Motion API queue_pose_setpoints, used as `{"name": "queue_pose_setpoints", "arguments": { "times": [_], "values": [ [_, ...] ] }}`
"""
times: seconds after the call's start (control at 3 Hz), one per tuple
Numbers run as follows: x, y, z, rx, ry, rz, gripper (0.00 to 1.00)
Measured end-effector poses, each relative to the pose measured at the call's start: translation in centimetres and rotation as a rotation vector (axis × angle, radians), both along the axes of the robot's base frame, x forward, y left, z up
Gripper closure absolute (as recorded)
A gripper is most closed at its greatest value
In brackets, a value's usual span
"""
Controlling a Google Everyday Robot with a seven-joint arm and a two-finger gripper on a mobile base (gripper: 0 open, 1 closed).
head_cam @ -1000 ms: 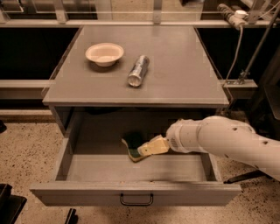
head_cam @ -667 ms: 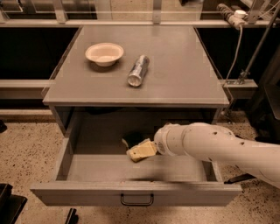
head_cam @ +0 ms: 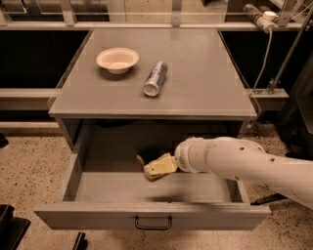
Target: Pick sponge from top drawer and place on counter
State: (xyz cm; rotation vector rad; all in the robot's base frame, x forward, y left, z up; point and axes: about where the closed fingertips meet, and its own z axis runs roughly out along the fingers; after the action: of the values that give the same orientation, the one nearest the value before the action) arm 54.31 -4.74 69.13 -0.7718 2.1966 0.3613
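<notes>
Camera view showed the gripper down inside the top drawer, its tan tip low over the drawer floor, roughly mid-width and toward the back; whether it was clenched or released could not be told. Sponge lay in the drawer just left of and behind the gripper tip, dark green side showing with a thin yellow edge at its left; it looked touching or overlapped by the tip, contact not certain, and lifted or resting could not be told. White arm came in from the right, crossing over the drawer's right side wall, with a thick rounded wrist segment directly behind the gripper. Drawer was pulled well out toward the camera, grey and shallow, with a small dark wire handle centred on the front panel. Above it the counter was flat grey, carrying a cream bowl upright at back left and a silver can lying on its side just right of the bowl, apart from it, one end toward the camera. Speckled floor ran left of the cabinet. White power strip with a cable hanging down sat at upper right, off the counter
</notes>
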Motion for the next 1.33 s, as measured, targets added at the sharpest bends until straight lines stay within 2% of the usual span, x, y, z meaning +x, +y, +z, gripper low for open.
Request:
{"name": "queue_pose_setpoints", "arguments": {
  "times": [0.33,0.67,1.0,1.33],
  "values": [
    [1.2,1.0,-1.0,0.028,0.001,-0.016,0.00],
    [2.0,3.1,-1.8,0.067,-0.007,-0.020,0.00],
    [1.7,4.5,-2.8,0.093,-0.003,-0.027,0.00],
    [0.8,4.8,-4.1,0.109,0.015,-0.065,0.00]
  ]
}}
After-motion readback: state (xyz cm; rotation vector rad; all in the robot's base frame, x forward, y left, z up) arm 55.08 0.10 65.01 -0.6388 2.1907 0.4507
